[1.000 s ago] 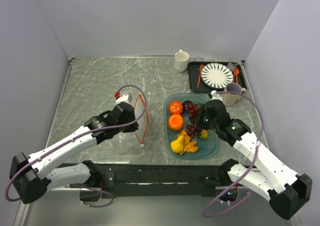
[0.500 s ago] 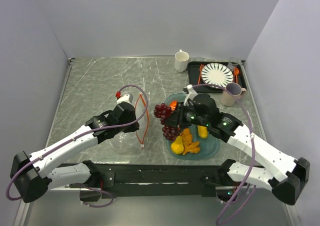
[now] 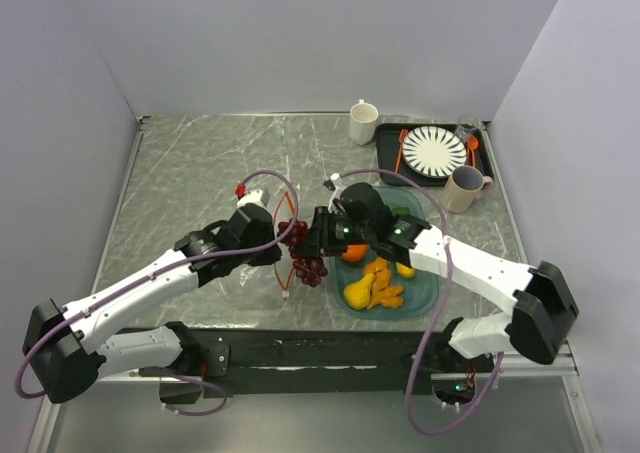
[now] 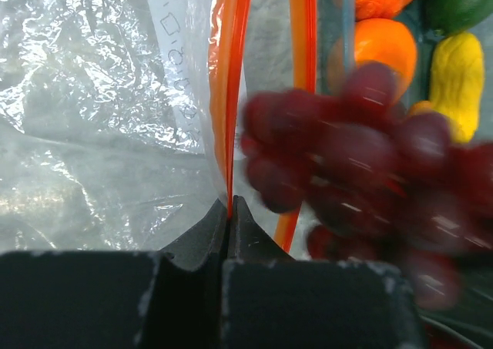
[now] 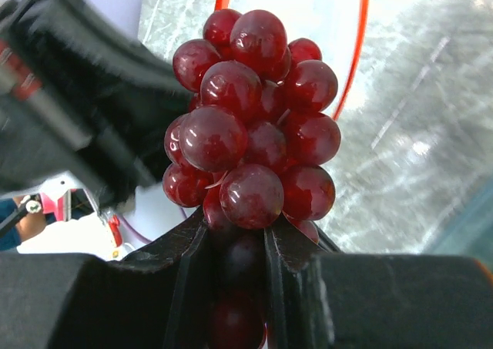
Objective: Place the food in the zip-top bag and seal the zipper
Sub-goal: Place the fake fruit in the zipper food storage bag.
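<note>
My right gripper [image 3: 312, 245] is shut on the purple grape bunch [image 5: 250, 129], which hangs at the mouth of the zip-top bag [image 3: 262, 235] and shows blurred in the left wrist view [image 4: 362, 156]. My left gripper [image 4: 230, 205] is shut on the bag's orange-red zipper [image 4: 233, 87] and holds the mouth open. The clear bag [image 4: 100, 110] lies on the table to the left. An orange round [image 3: 352, 253], yellow pieces [image 3: 372, 288] and a green fruit [image 3: 400, 211] lie in the teal tray [image 3: 428, 291].
A black tray [image 3: 386, 163] at the back right holds a striped plate [image 3: 434, 151], orange cutlery and a glass. A white mug [image 3: 363, 122] and a mauve mug [image 3: 463, 188] stand near it. Grey walls enclose the marble table.
My right arm lifted the grape bunch out of the teal tray and carried it left to the bag's mouth. My left gripper kept its hold on the zipper.
</note>
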Available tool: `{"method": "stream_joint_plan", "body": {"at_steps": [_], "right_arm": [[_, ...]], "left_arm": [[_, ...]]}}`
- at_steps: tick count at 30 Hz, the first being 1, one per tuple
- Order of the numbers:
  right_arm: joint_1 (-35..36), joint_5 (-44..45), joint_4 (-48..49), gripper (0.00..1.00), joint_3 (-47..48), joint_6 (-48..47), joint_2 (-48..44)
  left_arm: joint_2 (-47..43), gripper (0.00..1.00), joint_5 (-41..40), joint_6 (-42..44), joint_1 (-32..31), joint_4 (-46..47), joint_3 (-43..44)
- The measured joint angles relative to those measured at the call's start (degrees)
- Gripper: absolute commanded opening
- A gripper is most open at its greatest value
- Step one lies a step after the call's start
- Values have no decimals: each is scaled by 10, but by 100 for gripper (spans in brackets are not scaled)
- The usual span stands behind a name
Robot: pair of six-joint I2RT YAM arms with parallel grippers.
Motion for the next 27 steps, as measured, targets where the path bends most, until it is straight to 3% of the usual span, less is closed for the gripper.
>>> {"method": "stream_joint_plan", "body": {"at_steps": [12, 18, 27], "right_arm": [[1, 39, -59, 0, 126, 4, 127], [1, 43, -90, 0, 134, 13, 182], [9, 71, -113, 0, 134, 17, 186]], "left_arm": [[-15, 1, 15, 0, 0, 1, 0], [-38, 1, 14, 0, 0, -2, 1], [-27, 1, 4, 0, 0, -15, 14]]}}
